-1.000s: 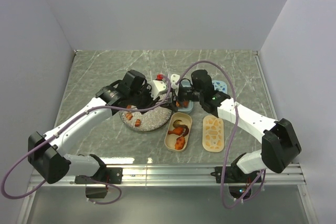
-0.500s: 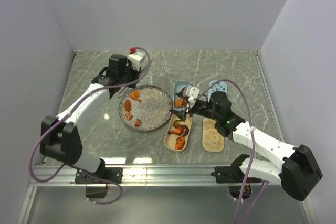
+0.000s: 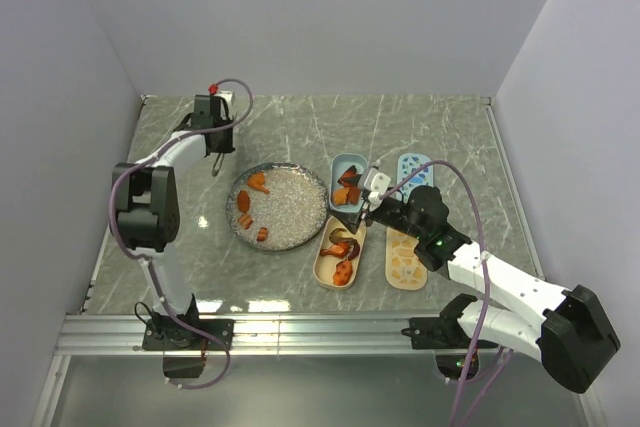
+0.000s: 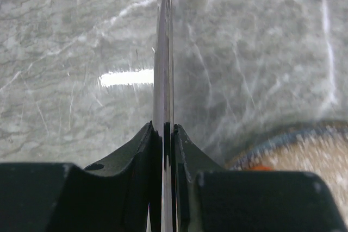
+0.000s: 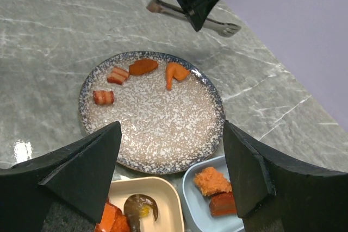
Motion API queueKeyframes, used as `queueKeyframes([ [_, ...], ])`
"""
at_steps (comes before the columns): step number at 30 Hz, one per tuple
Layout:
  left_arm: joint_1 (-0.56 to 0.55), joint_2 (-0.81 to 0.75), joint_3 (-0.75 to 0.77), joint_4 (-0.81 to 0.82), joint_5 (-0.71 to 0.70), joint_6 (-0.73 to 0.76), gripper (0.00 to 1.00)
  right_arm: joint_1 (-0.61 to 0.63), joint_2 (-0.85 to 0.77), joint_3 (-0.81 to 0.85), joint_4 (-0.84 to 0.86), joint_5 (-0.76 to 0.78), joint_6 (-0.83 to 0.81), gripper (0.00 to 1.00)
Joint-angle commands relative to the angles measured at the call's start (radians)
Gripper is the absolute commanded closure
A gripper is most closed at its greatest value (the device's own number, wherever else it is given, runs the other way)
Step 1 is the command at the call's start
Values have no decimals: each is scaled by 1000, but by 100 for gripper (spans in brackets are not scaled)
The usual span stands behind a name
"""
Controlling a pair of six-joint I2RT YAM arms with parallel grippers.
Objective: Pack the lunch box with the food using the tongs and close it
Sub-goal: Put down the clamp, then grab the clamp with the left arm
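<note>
**Top view:** your left arm is off the plate (image 3: 295, 209) now, out at the back-left of the table (image 3: 440, 127). A second back it sat right over that plate.
- The left gripper (image 3: 214, 133) is clamped on the tongs (image 3: 216, 159). No load on them that I can make out.
- The plate lies just nearer you and to the right of the tongs, with four pieces of food (image 3: 258, 183) on it.
- Beyond the plate from the tongs are the blue tub (image 3: 333, 172) and the cream tub (image 3: 320, 267). Both hold food and both are uncovered.
- The blue lid (image 3: 412, 169) and cream lid (image 3: 405, 255) lie farther out again, past the tubs.
- The right gripper (image 3: 365, 199) is slightly farther right compared with a second ago. It hangs over the gap between the two tubs.

**Left wrist:** tongs (image 4: 165, 52) edge-on, blades squeezed flat together with no gap. Nothing sits between them in the stretch shown, and the tips run out of frame. The plate rim (image 4: 283, 139) is off to the blades' right, near the grip end, with one orange bit at the frame edge.

**Right wrist:** right gripper (image 5: 171, 134) spread wide, nothing in it. The tongs (image 5: 217, 24) sit crosswise in the left gripper (image 5: 197, 23), beyond the plate, and both ends look bare.

**My read:** the tongs are being put down on the table and the job isn't finished. Four pieces still need moving, but you let go of the tongs next. Lids come after that.
</note>
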Motion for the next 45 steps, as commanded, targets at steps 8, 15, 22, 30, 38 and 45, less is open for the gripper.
queueKeyframes([
  [8,28,209,199,-117,-132,-94,72,4,-13,2,52,-4,-3,18],
  [15,35,278,263,-197,-198,-135,51,3,4,11,42,-13,-7,18],
  [22,36,223,227,-177,-261,-191,1,4,5,7,47,-10,-8,18],
  [30,-17,-61,-34,-65,-434,-370,1,4,-1,-10,70,-2,-3,17],
  [38,-65,-246,-305,191,-349,-441,1,3,-6,-24,93,-7,6,17],
  [45,-45,-112,-249,196,-270,-436,0,3,-6,-33,110,-11,11,16],
])
